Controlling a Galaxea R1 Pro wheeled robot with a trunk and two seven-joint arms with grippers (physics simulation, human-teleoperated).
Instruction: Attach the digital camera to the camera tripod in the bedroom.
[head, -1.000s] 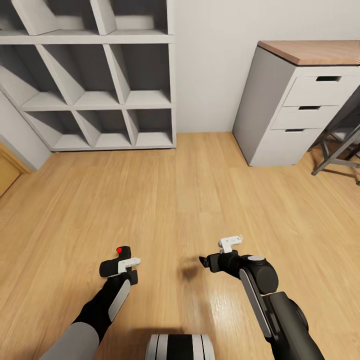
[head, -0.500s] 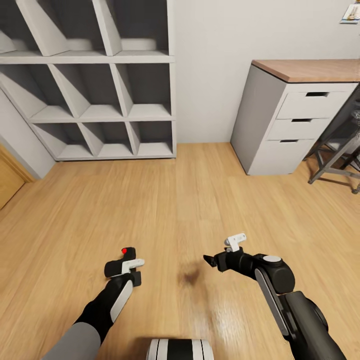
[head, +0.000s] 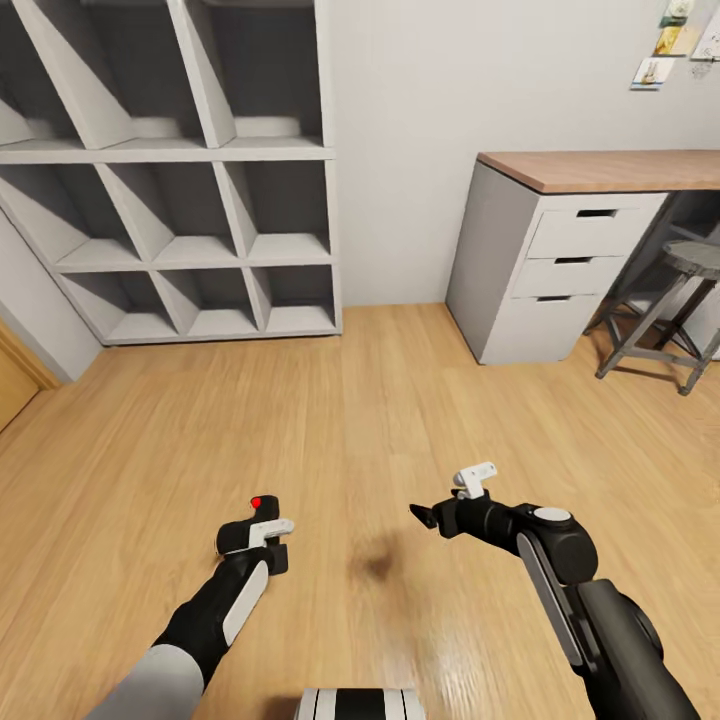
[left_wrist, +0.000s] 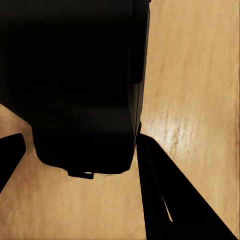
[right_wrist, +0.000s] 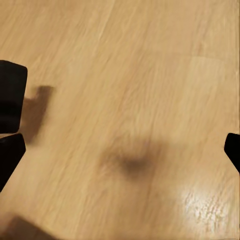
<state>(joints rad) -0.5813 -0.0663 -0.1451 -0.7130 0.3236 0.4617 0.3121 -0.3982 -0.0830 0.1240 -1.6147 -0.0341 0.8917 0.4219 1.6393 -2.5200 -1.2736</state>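
Note:
The digital camera (head: 260, 509), a small black box with a red dot on top, sits in my left gripper (head: 253, 532), low over the wood floor. In the left wrist view the black camera body (left_wrist: 80, 85) sits between the dark fingers (left_wrist: 162, 195), which are shut against it. My right gripper (head: 425, 516) hovers over the floor to the right, with nothing in it. Its fingertips (right_wrist: 9, 152) stand far apart in the right wrist view, so it is open. The camera tripod is out of view.
A grey cubby shelf (head: 190, 250) stands against the far wall at left. A wood-topped grey desk with drawers (head: 560, 260) is at right, with a grey metal stool (head: 670, 310) beside it. Light wood floor (head: 360, 400) stretches between them.
The whole view has shifted: shelf and desk sit lower in the picture and the stool has come into sight. Both arms keep their pose, the camera still held.

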